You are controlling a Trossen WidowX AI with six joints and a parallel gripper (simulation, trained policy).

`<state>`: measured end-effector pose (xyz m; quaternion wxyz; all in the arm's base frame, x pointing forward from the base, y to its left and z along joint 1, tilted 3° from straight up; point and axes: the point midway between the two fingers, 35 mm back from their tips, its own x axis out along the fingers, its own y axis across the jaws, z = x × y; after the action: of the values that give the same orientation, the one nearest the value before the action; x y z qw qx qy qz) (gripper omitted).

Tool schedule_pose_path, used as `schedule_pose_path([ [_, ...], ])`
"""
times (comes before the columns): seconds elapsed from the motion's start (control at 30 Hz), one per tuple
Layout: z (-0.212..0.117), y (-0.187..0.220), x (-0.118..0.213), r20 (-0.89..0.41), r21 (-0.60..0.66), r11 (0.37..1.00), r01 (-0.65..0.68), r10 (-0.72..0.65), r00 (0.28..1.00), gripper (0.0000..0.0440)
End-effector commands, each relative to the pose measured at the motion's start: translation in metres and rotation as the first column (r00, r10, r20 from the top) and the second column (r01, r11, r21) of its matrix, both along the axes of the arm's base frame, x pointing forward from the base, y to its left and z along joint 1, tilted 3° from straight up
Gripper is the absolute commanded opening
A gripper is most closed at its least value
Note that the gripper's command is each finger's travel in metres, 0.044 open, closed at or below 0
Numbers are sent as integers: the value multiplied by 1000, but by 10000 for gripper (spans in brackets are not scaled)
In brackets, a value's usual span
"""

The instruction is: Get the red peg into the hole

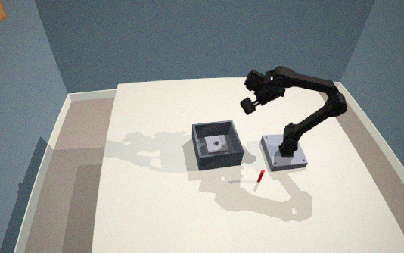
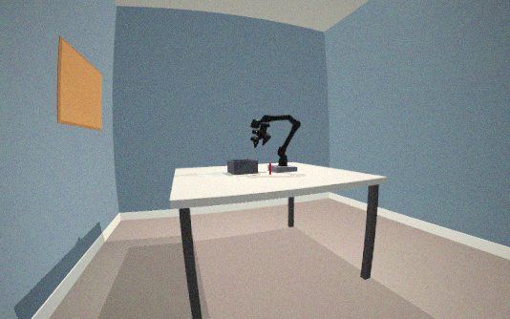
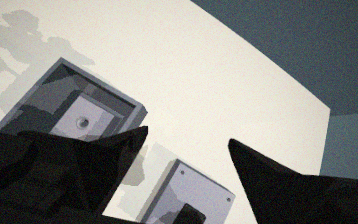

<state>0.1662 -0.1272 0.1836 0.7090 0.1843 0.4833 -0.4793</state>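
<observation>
The red peg [image 1: 260, 176] [image 2: 270, 169] stands upright on the table, to the right of the box and in front of the arm's base. It does not show in the wrist view. The dark open box [image 1: 220, 163] [image 2: 243, 167] [image 3: 100, 81] holds a pale plate [image 1: 210, 141] [image 3: 96, 112] with a round hole [image 1: 216, 143] [image 3: 83, 122] that is empty. My gripper [image 1: 249, 107] [image 2: 260, 144] [image 3: 188, 135] is open with nothing between its fingers. It hangs high above the table, well above and apart from both box and peg.
The arm's grey base block [image 1: 271, 147] [image 2: 288, 169] [image 3: 202, 187] sits to the right of the box. The white table [image 1: 151, 212] [image 2: 220, 192] [image 3: 225, 75] carries shadows of the arm. Walls stand behind the table and at both sides.
</observation>
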Motion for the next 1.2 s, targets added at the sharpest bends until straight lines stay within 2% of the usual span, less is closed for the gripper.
schedule_pose_path([
  [0.0, -6, 24, 13, 5, 50, 998, -40, 40, 999, 440],
  [0.47, -29, 120, 32, -23, 219, 965, -146, 155, 988, 440],
  [0.83, -53, 187, 14, -104, 313, 938, -148, 189, 977, 440],
  [1.17, -86, 229, -5, -158, 352, 923, -153, 220, 963, 440],
])
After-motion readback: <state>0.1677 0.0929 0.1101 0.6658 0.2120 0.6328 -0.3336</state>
